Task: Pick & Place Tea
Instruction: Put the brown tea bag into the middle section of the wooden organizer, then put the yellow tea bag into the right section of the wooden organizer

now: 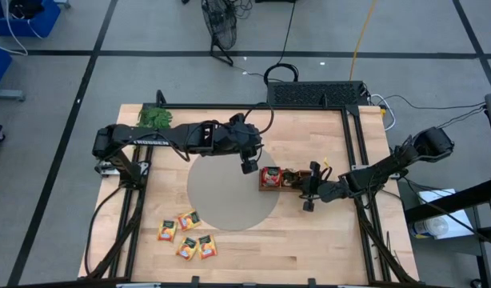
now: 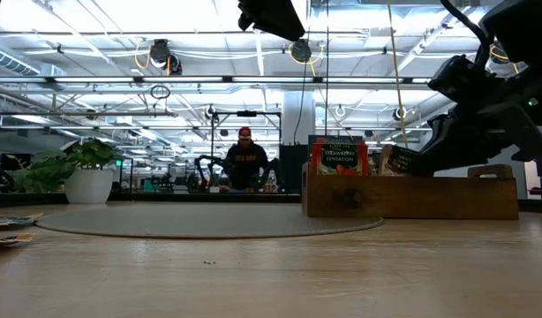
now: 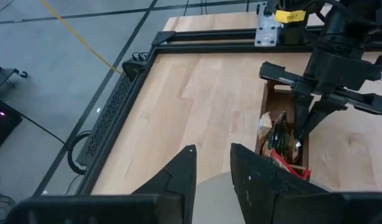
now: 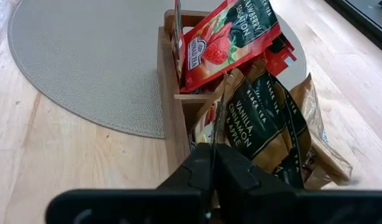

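A long wooden tray (image 1: 293, 186) stands on the table at the right rim of a round grey mat (image 1: 221, 200). Tea sachets stand on edge in its compartments: a red strawberry one (image 4: 228, 37) at the mat end, dark-and-tan vanilla ones (image 4: 265, 124) behind it. Several orange-yellow sachets (image 1: 187, 237) lie flat near the table's front left. My right gripper (image 4: 213, 163) reaches down into the tray from the right, shut on a thin sachet seen edge-on. My left gripper (image 3: 211, 163) hangs open and empty above the mat's far right part (image 1: 249, 166). My right gripper pinches a tea sachet between its two fingers. Only the sachet's thin edge (image 4: 219, 112) shows, running out past the fingertips. The fingers slant down from the table's right side. The sachet stands on edge in the tray among the vanilla sachets; its lower end is hidden by them.
A green leafy potted plant stands at the table's far left corner. Black frame rails (image 1: 353, 152) run along the table's sides. A person (image 2: 244, 163) stands far off in the room behind. Bare wood stretches along the near edge.
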